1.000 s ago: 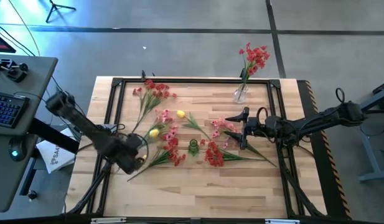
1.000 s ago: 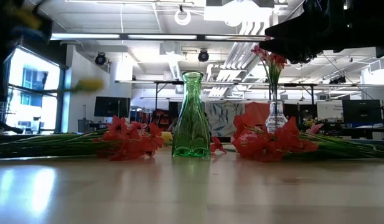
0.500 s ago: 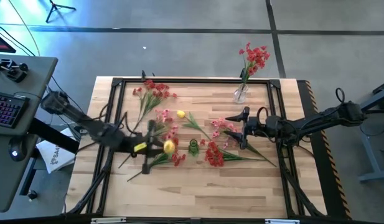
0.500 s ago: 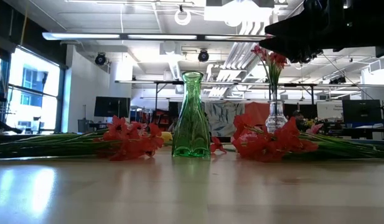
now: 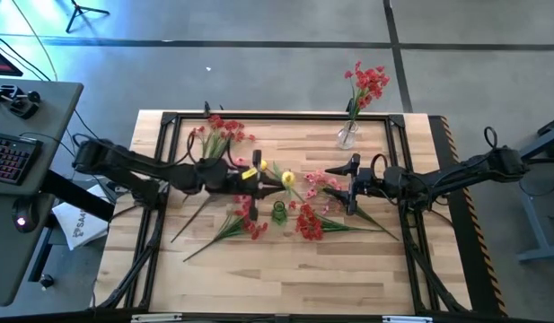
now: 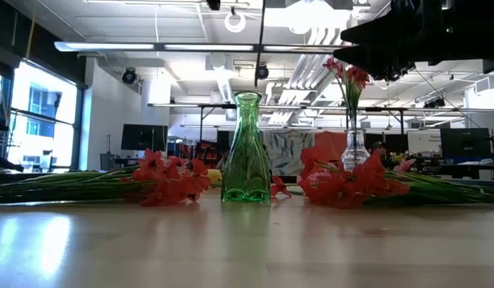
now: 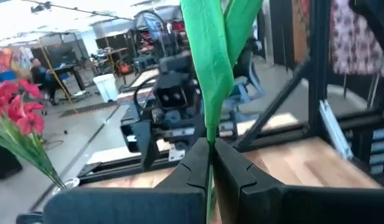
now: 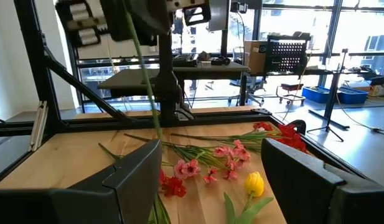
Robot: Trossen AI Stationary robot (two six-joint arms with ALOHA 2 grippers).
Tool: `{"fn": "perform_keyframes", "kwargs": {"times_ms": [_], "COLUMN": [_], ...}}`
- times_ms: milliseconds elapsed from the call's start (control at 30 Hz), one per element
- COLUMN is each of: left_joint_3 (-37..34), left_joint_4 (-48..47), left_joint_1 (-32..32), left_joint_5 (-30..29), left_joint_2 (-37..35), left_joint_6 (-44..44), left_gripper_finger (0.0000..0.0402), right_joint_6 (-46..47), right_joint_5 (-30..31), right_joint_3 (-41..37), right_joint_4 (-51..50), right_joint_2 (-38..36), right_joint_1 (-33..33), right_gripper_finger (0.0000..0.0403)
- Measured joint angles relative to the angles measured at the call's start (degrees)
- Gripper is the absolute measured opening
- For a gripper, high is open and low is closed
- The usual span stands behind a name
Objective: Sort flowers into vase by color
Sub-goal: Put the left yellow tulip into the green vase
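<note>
My left gripper (image 5: 269, 178) is above the table's middle, shut on a yellow flower whose bloom (image 5: 288, 179) shows beside the fingers. Its thin stem (image 6: 261, 40) hangs down over the green vase (image 6: 247, 148) (image 5: 279, 211). The right wrist view shows that stem (image 8: 145, 81) below the left gripper. My right gripper (image 5: 351, 186) (image 8: 210, 180) is open and hovers over pink flowers (image 5: 323, 182) on the table's right part. Red and pink flowers (image 5: 245, 202) lie flat around the green vase. A second yellow flower (image 5: 259, 163) lies on the wood. My left gripper pinches the yellow flower's green stem (image 7: 209, 146) between its two shut fingers, just below a long leaf (image 7: 210, 68). The flower is lifted clear of the table. Its stem hangs below the fingers, over the green vase.
A clear vase (image 5: 347, 135) (image 6: 355, 148) with red flowers stands at the far edge, right of the middle. A black frame (image 5: 164, 152) runs round the table. More red and pink stems (image 5: 218, 135) lie at the far left. The near strip of wood (image 5: 277, 278) is bare.
My left gripper has carried the yellow flower from the table's near left toward the right and the far side, over the green vase, staying shut. The flower has swung so that its stem hangs down, and the stem now shows in the low view.
</note>
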Motion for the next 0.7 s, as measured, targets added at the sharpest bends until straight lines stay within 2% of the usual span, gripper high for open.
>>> {"fn": "perform_keyframes", "kwargs": {"times_ms": [233,500,700], "left_joint_3": [0.0,0.0,0.0], "left_joint_4": [-0.7,-0.8,-1.3], "left_joint_1": [-3.3,-4.3,-3.5], "left_joint_5": [-0.2,-8.7,-9.8], "left_joint_2": [-2.1,2.8,4.4], "left_joint_6": [-5.0,-3.5,-6.1], "left_gripper_finger": [0.0000,0.0000,0.0000], "right_joint_6": [-0.6,-0.3,-0.2], "right_joint_5": [0.0,0.0,-0.2], "right_joint_3": [0.0,0.0,0.0], "right_joint_4": [0.0,1.4,1.8], "right_joint_2": [0.0,0.0,0.0], "right_joint_1": [0.0,0.0,0.0], "right_gripper_finger": [0.0270,0.0270,0.0270]}}
